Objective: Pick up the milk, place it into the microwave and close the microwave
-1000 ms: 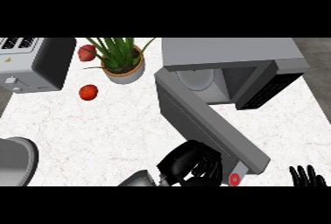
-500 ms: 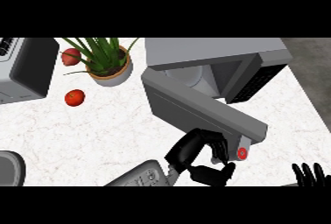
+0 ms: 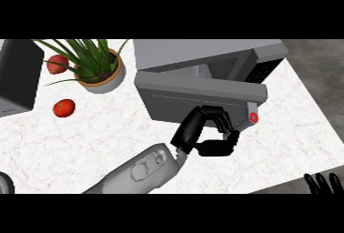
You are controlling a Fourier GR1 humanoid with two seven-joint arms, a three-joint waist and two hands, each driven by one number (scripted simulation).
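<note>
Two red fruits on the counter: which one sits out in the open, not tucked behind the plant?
The red fruit lying alone on the bare counter, below and left of the potted plant. The other red fruit is partly hidden by its leaves.

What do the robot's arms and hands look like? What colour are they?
The left forearm is smooth, rounded light grey, with a small panel outlined on top. It ends in a glossy black left hand with chunky, jointed fingers. Of the right hand, only black fingertips peek in at the lower right corner.

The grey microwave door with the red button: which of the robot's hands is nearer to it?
Left. The left hand is against the grey microwave door, fingers curled. The right hand rests at the view's lower right corner, well away from it.
</note>
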